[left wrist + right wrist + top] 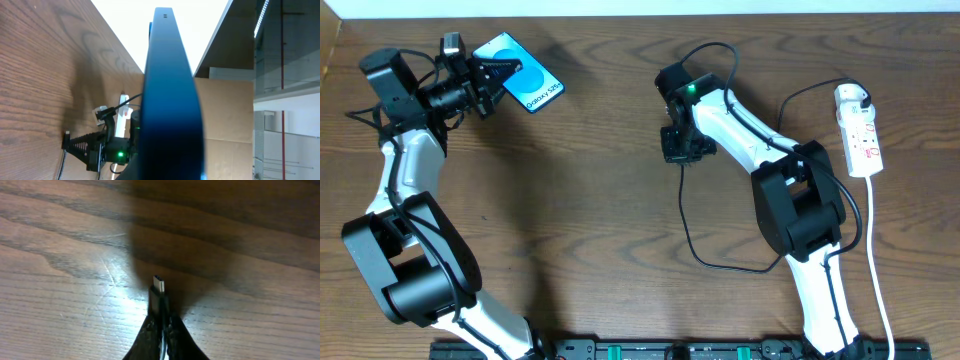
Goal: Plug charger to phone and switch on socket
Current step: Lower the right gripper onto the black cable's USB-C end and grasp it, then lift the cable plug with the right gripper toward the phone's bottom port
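phone [535, 90] is pinched in left gripper [498, 76] jaws | charger [159, 287] plug is clamped by right gripper [162, 335], tip exposed | socket [860, 135] is laid well apart

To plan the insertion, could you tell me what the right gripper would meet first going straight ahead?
Likely the wooden table: the right gripper, shut on the charger, faces only tabletop; the gap is unclear.

Dark "Galaxy S25+" stands on the phone [532, 80] screen.
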Motion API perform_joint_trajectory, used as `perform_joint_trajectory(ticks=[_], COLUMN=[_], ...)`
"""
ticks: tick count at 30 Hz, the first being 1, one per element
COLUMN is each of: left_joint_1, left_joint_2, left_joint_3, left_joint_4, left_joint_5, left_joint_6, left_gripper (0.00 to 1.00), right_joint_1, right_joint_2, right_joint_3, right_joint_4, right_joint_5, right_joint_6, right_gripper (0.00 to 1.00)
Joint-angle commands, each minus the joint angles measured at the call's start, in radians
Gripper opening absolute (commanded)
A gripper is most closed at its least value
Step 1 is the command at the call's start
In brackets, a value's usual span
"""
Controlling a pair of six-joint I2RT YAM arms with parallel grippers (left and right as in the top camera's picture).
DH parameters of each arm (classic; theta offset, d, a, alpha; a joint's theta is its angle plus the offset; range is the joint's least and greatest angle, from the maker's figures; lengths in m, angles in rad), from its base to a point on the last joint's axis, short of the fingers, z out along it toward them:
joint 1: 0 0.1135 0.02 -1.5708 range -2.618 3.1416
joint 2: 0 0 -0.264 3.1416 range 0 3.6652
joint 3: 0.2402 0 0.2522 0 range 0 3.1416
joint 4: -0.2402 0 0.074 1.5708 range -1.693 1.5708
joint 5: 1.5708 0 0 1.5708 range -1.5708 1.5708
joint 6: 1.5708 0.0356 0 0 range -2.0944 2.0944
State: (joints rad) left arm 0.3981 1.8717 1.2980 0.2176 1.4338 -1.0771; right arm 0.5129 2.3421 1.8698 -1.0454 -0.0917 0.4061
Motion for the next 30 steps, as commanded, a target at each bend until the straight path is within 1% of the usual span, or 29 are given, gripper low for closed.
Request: perform_joint_trajectory(ticks=[1, 3, 4, 5, 6, 7, 10, 11, 15, 17, 18, 23, 26, 28, 30], left_joint_1=[0.002, 0.002, 0.002, 0.002, 0.002, 0.002, 0.002, 0.002, -0.005, -0.018, -0.032, -0.095, -0.14, -0.159, -0.177], left_joint_2=[-0.026, -0.026, -0.026, -0.026, -0.026, -0.026, -0.026, -0.026, -0.026, -0.026, -0.026, -0.026, -0.026, -0.026, -0.026], left_joint_3=[0.008, 0.008, 0.008, 0.008, 0.008, 0.008, 0.008, 0.008, 0.008, 0.008, 0.008, 0.008, 0.008, 0.008, 0.008], left_joint_4=[0.008, 0.008, 0.008, 0.008, 0.008, 0.008, 0.009, 0.009, 0.011, 0.038, 0.078, 0.216, 0.319, 0.361, 0.38], left_joint_5=[0.017, 0.017, 0.018, 0.018, 0.018, 0.018, 0.022, 0.026, 0.044, 0.058, 0.071, 0.102, 0.121, 0.134, 0.137], left_joint_6=[-0.005, -0.005, -0.005, -0.005, -0.005, -0.005, -0.005, -0.005, -0.004, -0.005, -0.007, -0.042, -0.072, -0.089, -0.096], left_gripper=[0.07, 0.07, 0.07, 0.07, 0.07, 0.07, 0.07, 0.07, 0.07, 0.07, 0.07, 0.07, 0.07, 0.07, 0.07], right_joint_1=[0.01, 0.006, -0.004, -0.013, -0.029, -0.045, -0.091, -0.121, -0.181, -0.198, -0.209, -0.204, -0.17, -0.147, -0.121], right_joint_2=[0.05, 0.042, 0.023, 0.01, -0.022, -0.049, -0.139, -0.196, -0.299, -0.327, -0.349, -0.353, -0.35, -0.35, -0.35], right_joint_3=[-0.035, -0.032, -0.032, -0.032, -0.032, -0.032, -0.032, -0.032, -0.032, -0.032, -0.032, -0.041, -0.063, -0.086, -0.114], right_joint_4=[0.015, 0.03, 0.047, 0.063, 0.091, 0.114, 0.157, 0.157, 0.128, 0.103, 0.071, 0.027, 0.046, 0.082, 0.125], right_joint_5=[-0.04, -0.106, -0.206, -0.272, -0.387, -0.463, -0.645, -0.749, -0.926, -0.968, -1.016, -1.096, -1.097, -1.097, -1.098], right_joint_6=[-0.035, -0.098, -0.176, -0.218, -0.284, -0.313, -0.351, -0.38, -0.436, -0.461, -0.491, -0.543, -0.542, -0.54, -0.507], right_gripper=[0.01, 0.01, 0.01, 0.01, 0.01, 0.01, 0.01, 0.01, 0.01, 0.01, 0.01, 0.01, 0.01, 0.01, 0.01])
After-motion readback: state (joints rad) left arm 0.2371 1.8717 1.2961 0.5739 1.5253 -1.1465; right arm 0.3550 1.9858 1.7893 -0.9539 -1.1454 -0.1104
